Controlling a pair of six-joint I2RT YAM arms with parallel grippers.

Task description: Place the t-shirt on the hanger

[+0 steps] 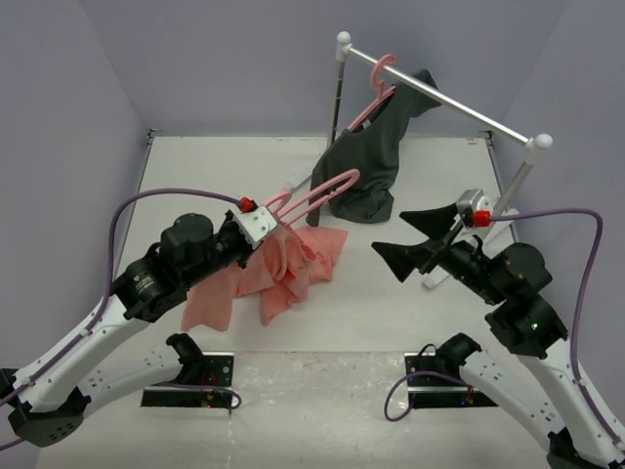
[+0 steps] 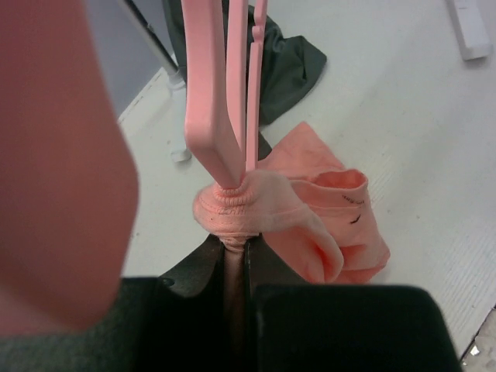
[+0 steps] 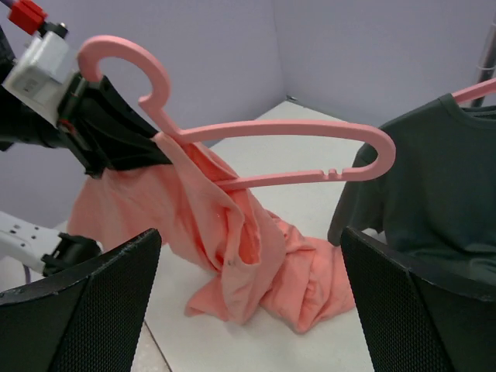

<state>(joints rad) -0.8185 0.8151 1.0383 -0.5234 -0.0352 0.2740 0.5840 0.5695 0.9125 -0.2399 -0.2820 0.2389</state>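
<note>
Left gripper (image 1: 269,217) of mine is pinching the slim pink plastic clothes hanger (image 1: 327,190) close by its curved hook, jaws pressed together on the neck, while my right gripper (image 1: 408,237) is hanging spread wide and holding nothing, well apart to the right of it. The soft salmon-pink cloth t-shirt (image 1: 293,266) is bunching in a tight ring around the hanger's neck just above my left fingers (the wrist view is showing the ribbed collar wrapped there), and the rest of it is drooping down from that point and heaping on the white table (image 1: 195,176) below. What the coming move is turning on, as I judge it, is the hanger's long axis: it is running from my left pinch out toward the back right, its far shoulder bare and pointing at the dark grey garment (image 1: 366,161) on the metal rack (image 1: 439,98). That bare end is lying nearer my right arm than my left, with the loose cloth below and between the two, so I am reckoning the right gripper is the one to take cloth and draw it along toward that end.
</note>
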